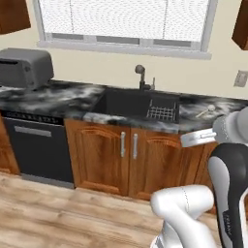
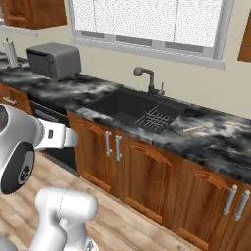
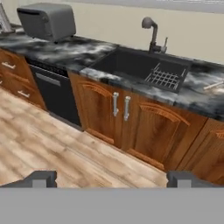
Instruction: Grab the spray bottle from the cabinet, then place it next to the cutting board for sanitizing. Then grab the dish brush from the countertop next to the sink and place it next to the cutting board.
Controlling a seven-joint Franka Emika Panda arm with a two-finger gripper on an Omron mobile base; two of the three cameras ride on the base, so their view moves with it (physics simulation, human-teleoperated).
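Observation:
My gripper is open with nothing between its fingertips. It hangs over the wooden floor, well in front of the lower cabinets. The black sink is set in the dark marble countertop. A pale dish brush lies on the countertop just right of the sink. Corners of reddish-brown wall cabinets show at the top left. The spray bottle and the cutting board are out of view.
A grey toaster stands on the counter at the left. A dark dishwasher sits below it. The faucet rises behind the sink, under the window. Lower cabinet doors face me.

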